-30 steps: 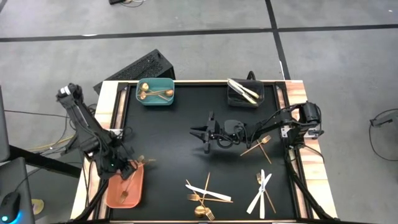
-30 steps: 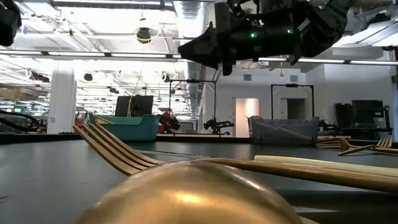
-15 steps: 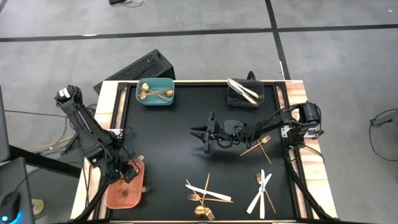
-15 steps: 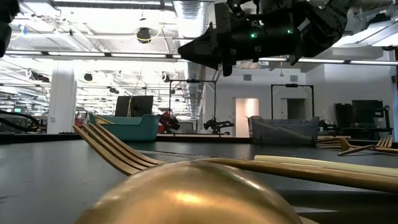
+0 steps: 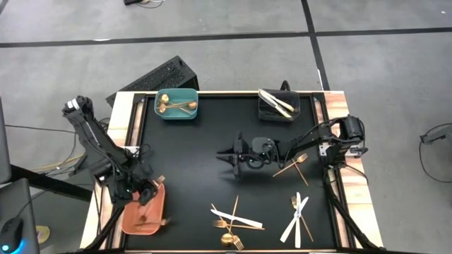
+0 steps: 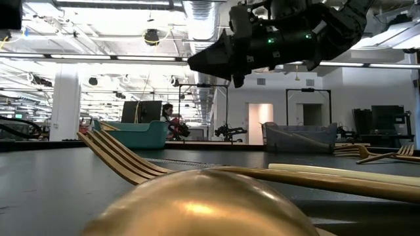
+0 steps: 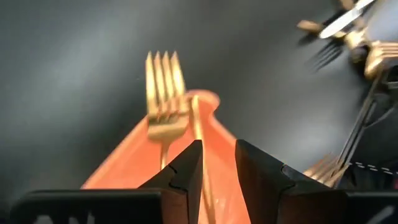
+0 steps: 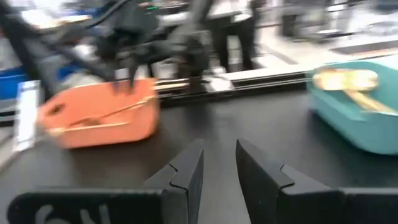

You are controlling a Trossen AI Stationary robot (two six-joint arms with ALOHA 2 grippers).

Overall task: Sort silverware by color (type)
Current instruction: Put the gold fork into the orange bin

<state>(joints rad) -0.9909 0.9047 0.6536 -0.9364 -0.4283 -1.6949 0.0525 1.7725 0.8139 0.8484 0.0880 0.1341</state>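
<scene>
One gold fork (image 7: 163,106) lengthwise in salmon bin (image 5: 143,215), tines outward, left end effector (image 7: 214,168) released above it.

My overhead camera looks straight down on the bench (image 5: 205,152), the low one skims its surface, and both wrist cameras share the salmon bin (image 7: 217,155).

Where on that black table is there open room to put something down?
The black mat is bare between the teal bin, the salmon bin and the right gripper mid-table. It is crowded along the near edge, with the fork-and-knife cluster and white knives.
</scene>
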